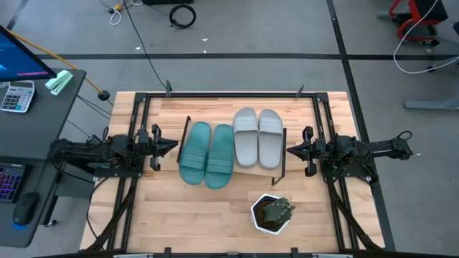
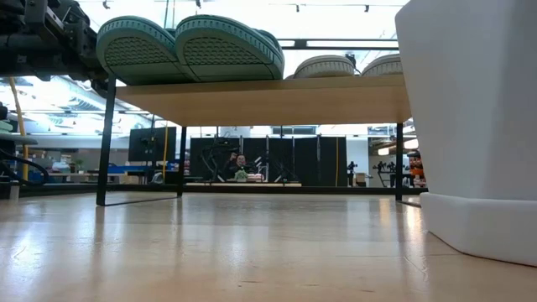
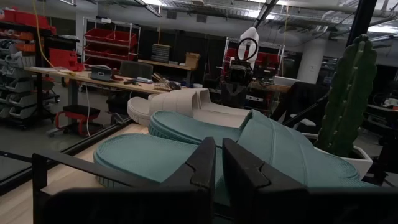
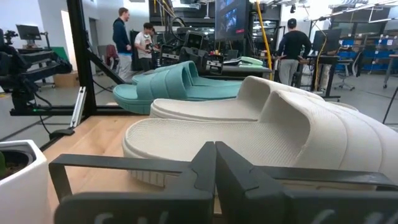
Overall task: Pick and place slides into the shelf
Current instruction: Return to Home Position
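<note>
On the wooden tabletop [image 1: 186,215] you have the shelf [image 2: 268,101] fully loaded: teal slides [image 1: 206,154] just ahead of the closed, empty left gripper [image 1: 174,145], grey slides [image 1: 257,137] just ahead of the closed, empty right gripper [image 1: 289,150], so only homing the arms seems left.

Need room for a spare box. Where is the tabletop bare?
Bare tabletop in front of the teal slides, left of the plant pot, and a strip behind the shelf. The shelf is full; left end effector and right end effector flank it.

The table [image 1: 179,215] is evenly lit from above, while the shelf [image 2: 268,99] is backlit by glare in the low view.
</note>
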Motion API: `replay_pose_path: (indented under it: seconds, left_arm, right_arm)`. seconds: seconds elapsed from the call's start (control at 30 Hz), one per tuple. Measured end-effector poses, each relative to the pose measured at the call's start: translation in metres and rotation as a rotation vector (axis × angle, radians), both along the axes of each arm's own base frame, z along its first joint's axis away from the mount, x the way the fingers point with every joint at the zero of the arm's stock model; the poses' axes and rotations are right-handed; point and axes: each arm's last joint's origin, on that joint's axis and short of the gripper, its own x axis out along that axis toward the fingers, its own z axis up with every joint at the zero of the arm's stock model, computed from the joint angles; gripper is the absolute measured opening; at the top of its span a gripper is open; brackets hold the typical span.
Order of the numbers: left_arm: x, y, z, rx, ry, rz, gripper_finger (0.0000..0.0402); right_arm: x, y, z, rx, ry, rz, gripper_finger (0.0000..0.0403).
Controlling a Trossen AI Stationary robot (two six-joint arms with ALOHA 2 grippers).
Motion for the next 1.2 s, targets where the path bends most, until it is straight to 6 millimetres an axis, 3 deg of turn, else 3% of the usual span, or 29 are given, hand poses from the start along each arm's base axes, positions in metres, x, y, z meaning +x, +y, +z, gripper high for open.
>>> replay_pose_path:
  seconds: [1.2]
  left_arm:
    - [0.0000, 0.0000, 0.0000, 0.000, 0.000, 0.000, 0.0026]
  right_arm:
    - [0.0000, 0.0000, -0.0002, 0.001, 0.001, -0.001, 0.0015]
